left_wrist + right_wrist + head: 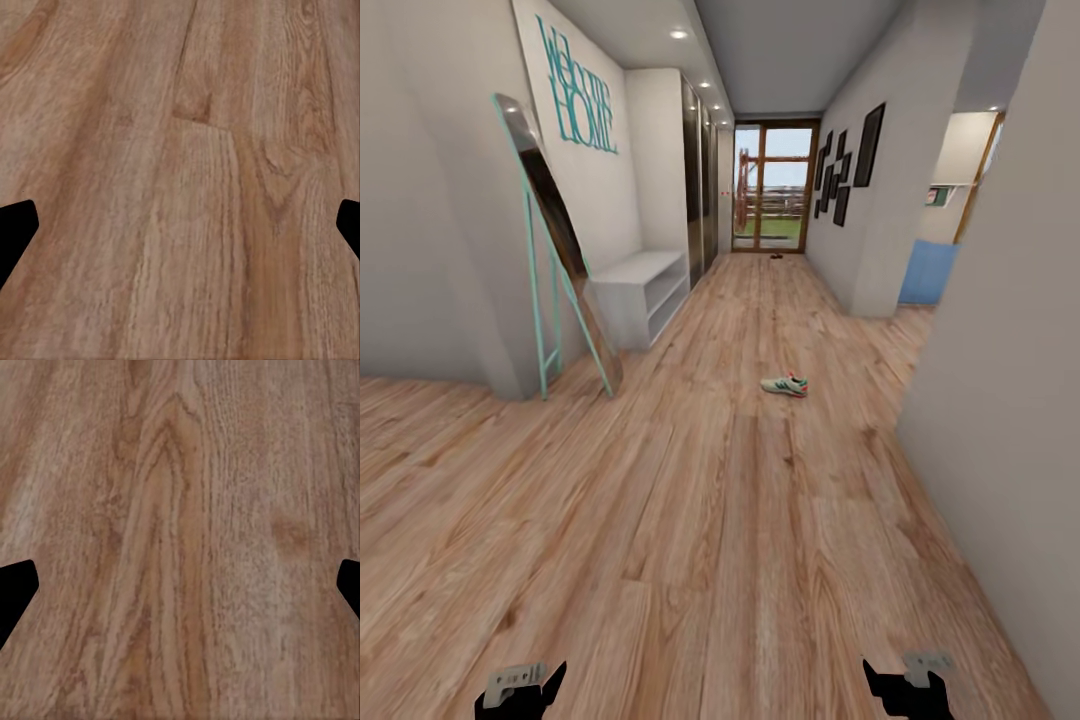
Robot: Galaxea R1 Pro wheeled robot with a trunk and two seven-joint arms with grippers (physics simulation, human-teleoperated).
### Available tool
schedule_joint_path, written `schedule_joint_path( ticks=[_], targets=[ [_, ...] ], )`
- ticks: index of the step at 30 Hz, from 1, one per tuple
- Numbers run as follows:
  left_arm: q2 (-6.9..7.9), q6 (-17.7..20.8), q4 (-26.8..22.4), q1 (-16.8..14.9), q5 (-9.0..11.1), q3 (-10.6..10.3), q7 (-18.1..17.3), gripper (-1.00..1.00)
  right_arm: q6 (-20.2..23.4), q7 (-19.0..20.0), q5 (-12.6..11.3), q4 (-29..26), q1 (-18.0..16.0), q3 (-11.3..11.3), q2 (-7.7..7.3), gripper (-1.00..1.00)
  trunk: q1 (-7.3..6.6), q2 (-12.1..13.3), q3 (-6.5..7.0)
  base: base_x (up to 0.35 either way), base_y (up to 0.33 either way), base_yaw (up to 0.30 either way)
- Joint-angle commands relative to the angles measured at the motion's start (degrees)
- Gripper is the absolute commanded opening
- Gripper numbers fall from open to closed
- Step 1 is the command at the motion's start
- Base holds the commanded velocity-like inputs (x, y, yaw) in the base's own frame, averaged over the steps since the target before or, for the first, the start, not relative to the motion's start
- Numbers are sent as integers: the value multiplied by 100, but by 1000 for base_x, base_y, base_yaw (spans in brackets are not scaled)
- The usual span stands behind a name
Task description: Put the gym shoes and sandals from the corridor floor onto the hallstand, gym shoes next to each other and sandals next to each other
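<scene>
One gym shoe (784,385), white with green stripes and an orange-red toe, lies on its own on the wood-plank corridor floor (690,520), mid-corridor and well ahead of me. A small dark reddish object (775,257) rests on the floor far off by the glass door, too small to identify. The second gym shoe and the sandals are out of view. My left gripper (520,690) and right gripper (908,685) hang low at the near edge, both open and empty. Both wrist views look down on bare planks between widely spread fingertips (16,232) (16,592).
A low white bench (645,290) with open shelf slots stands against the left wall, with no shelves above it. A teal-framed leaning mirror (560,250) stands in front of it. A wall corner (1000,400) juts in close on the right. A side opening (930,270) lies beyond.
</scene>
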Motion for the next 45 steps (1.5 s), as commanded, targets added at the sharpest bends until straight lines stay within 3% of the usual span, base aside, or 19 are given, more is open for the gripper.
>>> schedule_joint_path(
  ticks=[1, 45],
  targets=[
    [0, 6, 9, -4, 60, 10, -56, 100, -21, 22, 53, 5, -4, -51, 0, 100, 2, -2, -5, 336, 75, 0],
    [-65, 14, 14, -4, -9, -16, -56, 100, -24, 31, 62, -2, -4, -51, -17, 100, 2, -2, -5, 336, 92, 0]
  ],
)
